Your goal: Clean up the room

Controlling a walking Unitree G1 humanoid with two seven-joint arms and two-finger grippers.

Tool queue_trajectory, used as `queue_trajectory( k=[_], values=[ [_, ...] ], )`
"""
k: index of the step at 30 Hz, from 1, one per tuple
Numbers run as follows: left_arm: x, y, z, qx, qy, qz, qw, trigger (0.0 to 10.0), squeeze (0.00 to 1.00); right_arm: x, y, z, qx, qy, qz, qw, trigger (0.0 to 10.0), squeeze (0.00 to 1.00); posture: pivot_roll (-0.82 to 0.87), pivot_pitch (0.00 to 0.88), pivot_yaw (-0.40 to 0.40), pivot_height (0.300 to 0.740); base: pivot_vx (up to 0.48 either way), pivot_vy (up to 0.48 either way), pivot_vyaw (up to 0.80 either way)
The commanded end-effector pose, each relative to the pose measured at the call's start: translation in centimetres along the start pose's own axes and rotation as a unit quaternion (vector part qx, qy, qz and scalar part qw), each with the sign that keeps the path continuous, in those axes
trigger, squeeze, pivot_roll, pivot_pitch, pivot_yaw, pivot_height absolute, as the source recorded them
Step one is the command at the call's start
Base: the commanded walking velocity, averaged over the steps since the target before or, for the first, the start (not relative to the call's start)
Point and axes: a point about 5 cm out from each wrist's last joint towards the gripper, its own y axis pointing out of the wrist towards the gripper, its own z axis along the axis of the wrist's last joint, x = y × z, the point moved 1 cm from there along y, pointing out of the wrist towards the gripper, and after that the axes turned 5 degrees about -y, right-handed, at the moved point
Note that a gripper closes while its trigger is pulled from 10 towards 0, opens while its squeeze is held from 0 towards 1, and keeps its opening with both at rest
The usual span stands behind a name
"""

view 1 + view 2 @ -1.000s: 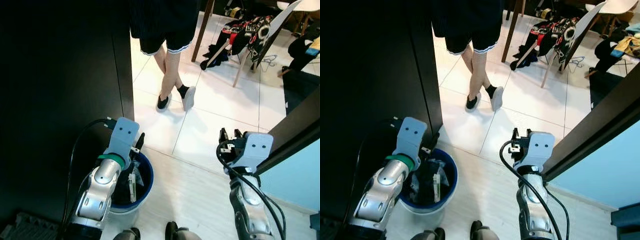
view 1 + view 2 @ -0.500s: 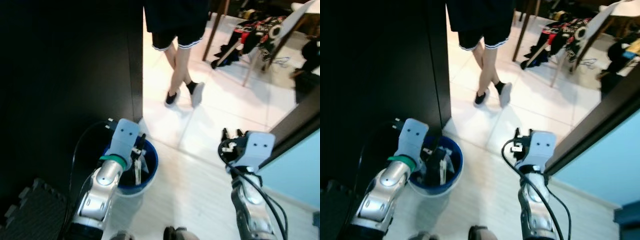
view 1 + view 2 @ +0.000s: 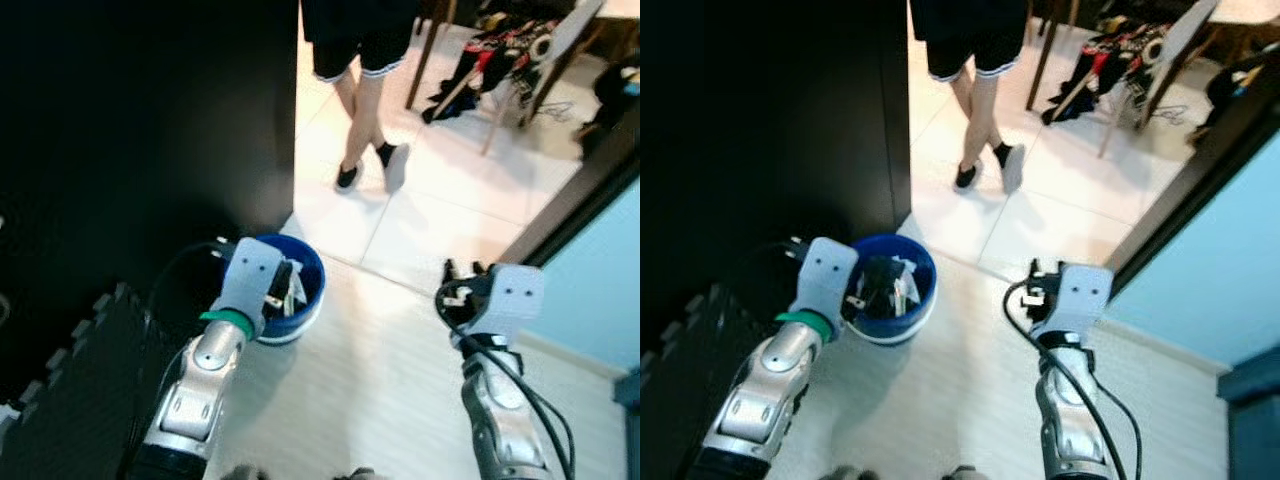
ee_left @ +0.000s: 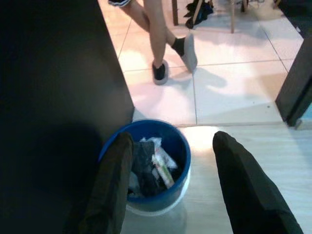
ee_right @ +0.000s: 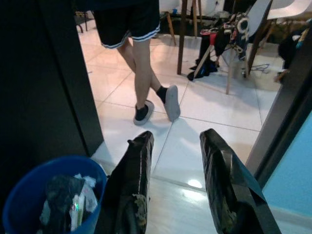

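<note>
A blue waste bin [image 3: 313, 283] stands on the pale floor against a dark wall, holding crumpled paper and dark rubbish [image 4: 148, 165]. My left gripper [image 3: 281, 285] hovers at the bin's near rim. In the left wrist view its fingers [image 4: 115, 185] stand wide apart, framing the bin [image 4: 184, 146], with nothing between them. My right gripper [image 3: 462, 271] is held up over the floor to the right of the bin, open and empty. In the right wrist view its fingers [image 5: 136, 180] point toward the tiled floor, with the bin [image 5: 19, 207] off to one side.
A person's legs [image 3: 362, 120] stand crossed on the white tiles just beyond the bin. Further back is a chair draped with clothes [image 3: 500, 55]. A dark door frame [image 3: 575, 185] runs along the right. A dark foam mat [image 3: 70, 400] lies at the lower left.
The whole view has shifted as I moved back. The bin now sits just ahead of my left gripper instead of under it. Both grippers keep their poses.
</note>
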Motion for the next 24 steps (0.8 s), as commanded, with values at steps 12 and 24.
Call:
queue_trajectory(
  k=[12, 24],
  values=[
    [-0.6, -0.5, -3.2, -0.091, -0.035, -0.002, 0.995, 10.0, 0.00, -0.3, -0.5, -1.6, -0.036, 0.010, 0.006, 0.999, 10.0, 0.00, 0.00, 0.114, 0.025, 0.720, 0.000, 0.000, -0.80],
    [-2.4, -3.6, -12.8, -0.222, 0.059, -0.028, 0.973, 10.0, 0.00, -0.5, -6.8, -12.8, -0.280, -0.052, 0.067, 0.956, 10.0, 0.00, 0.00, 0.090, 0.007, 0.720, 0.000, 0.000, -0.80]
  ],
)
